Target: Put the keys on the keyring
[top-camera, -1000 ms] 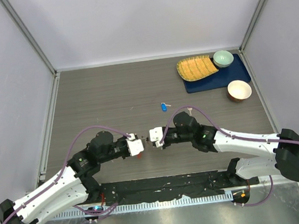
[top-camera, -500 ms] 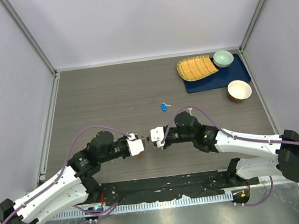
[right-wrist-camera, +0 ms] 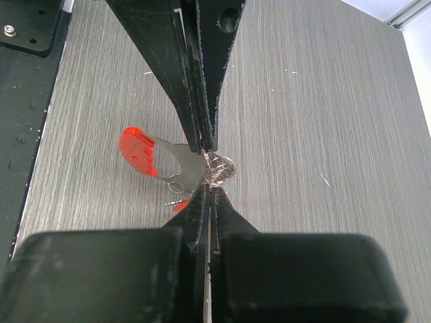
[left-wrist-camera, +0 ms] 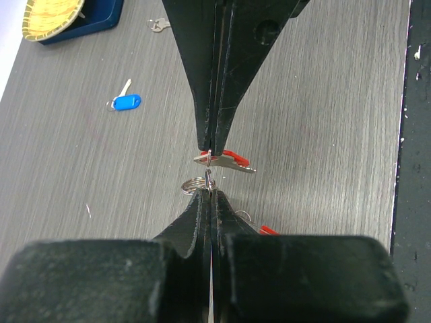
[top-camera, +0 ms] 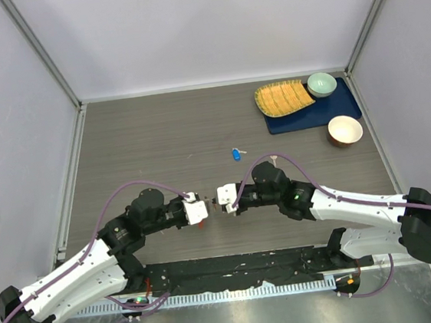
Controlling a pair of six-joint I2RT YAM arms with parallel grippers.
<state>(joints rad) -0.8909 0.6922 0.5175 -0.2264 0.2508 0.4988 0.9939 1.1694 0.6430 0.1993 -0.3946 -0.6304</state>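
From above, my left fingers (top-camera: 205, 208) and right fingers (top-camera: 218, 200) meet tip to tip at lower centre, with the blue-headed key (top-camera: 235, 154) on the table (top-camera: 144, 138) above. Left wrist: left fingers pinch the keyring (left-wrist-camera: 195, 183). Right wrist: right fingers pinch the red-headed key (right-wrist-camera: 145, 153).

Top view's no help, the thin silvery wire ring (left-wrist-camera: 194, 183) is too tiny there. Left wrist view crops the yellow woven tray (left-wrist-camera: 50, 13), and a red plastic bit (left-wrist-camera: 268, 230) hides mostly behind the left arm's black fingers (left-wrist-camera: 192, 222).

Green bowl (top-camera: 321, 84), brown bowl (top-camera: 345, 129), yellow plate (top-camera: 282, 98), blue mat (top-camera: 326, 111)
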